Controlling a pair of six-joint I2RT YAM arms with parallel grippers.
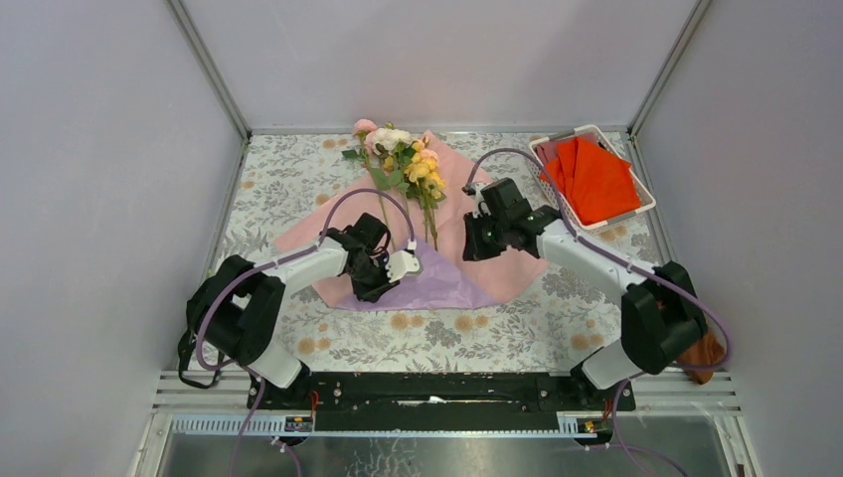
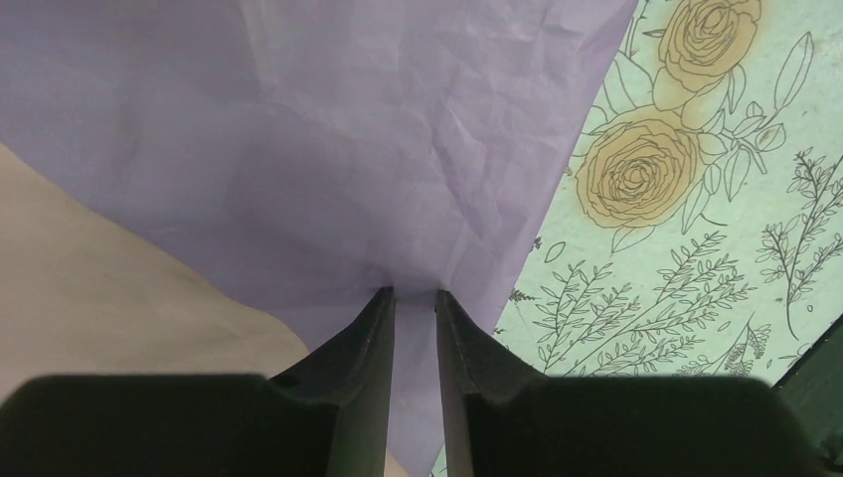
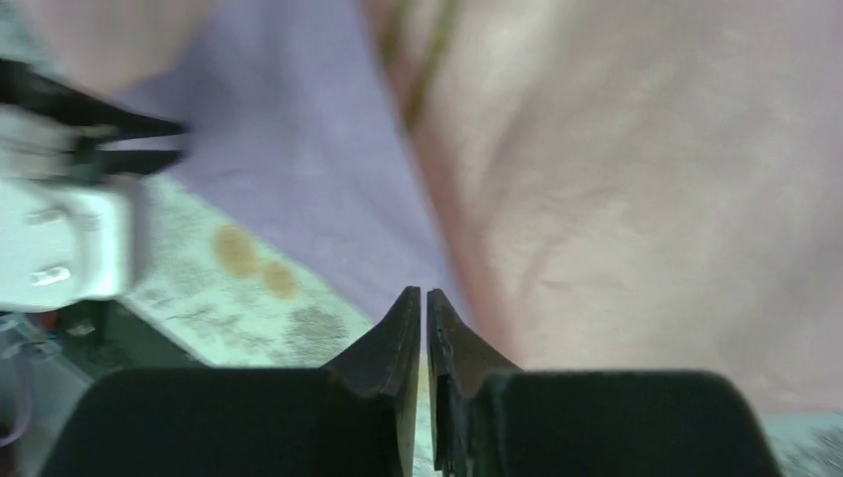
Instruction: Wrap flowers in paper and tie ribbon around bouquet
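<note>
Step in hand looks like wrapping. Near corner of the paper (image 2: 348, 149) is folded lilac-side up beside the stem ends. The flowers (image 1: 403, 159) lie on the pink sheet, mid surface (image 1: 298, 179) toward its far edge, stems pointing at the near edge.

Left hand (image 2: 415, 293): slightly open on the lilac fold, paper puckers at the tips.

Right hand (image 3: 425, 293): over pink paper near the stems, only a slit btwn fingers. Pic's blurred, can't tell if it pinches anything.

Next, I'd guess: carry the fold across the stems w/o tearing the thin sheet. Ribbon not in sight.
</note>
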